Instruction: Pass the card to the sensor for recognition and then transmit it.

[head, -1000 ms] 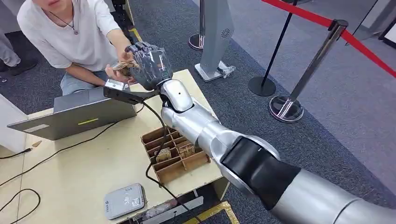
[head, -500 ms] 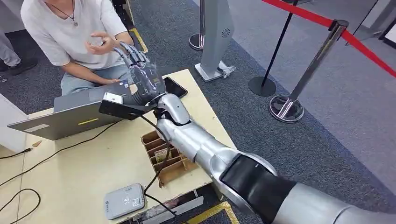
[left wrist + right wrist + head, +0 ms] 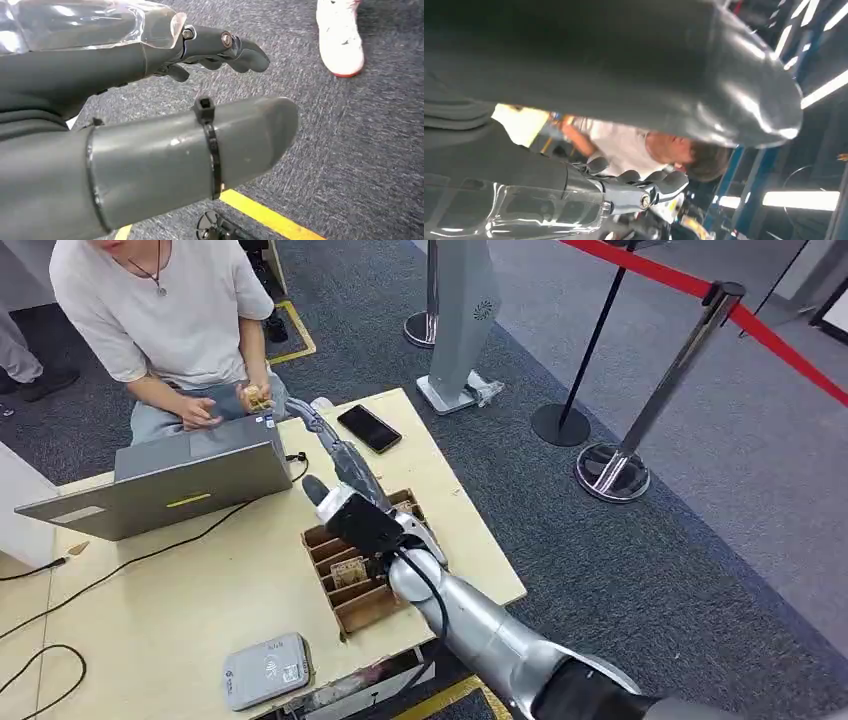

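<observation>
A small tan card (image 3: 256, 397) is in the fingers of a person (image 3: 165, 310) in a white T-shirt, seated behind the laptop. My right hand (image 3: 338, 462) stretches flat and low over the table between the laptop and the wooden box, fingers apart and pointing toward the person, holding nothing. The right wrist view shows its fingers (image 3: 639, 189) bare, with the person beyond. The grey card sensor (image 3: 267, 670) lies at the table's near edge. My left hand (image 3: 165, 55) hangs over dark carpet with loosely spread fingers and nothing in it.
A grey laptop (image 3: 170, 480) stands at the table's back left, with cables trailing across the top. A compartmented wooden box (image 3: 365, 565) sits under my right wrist and a black phone (image 3: 369, 428) lies beyond it. Stanchions with a red belt (image 3: 690, 285) stand to the right.
My right hand let the card go to the person, then drew back and down from the person's chest height down to just above the table. The person drew the card back toward the lap.
</observation>
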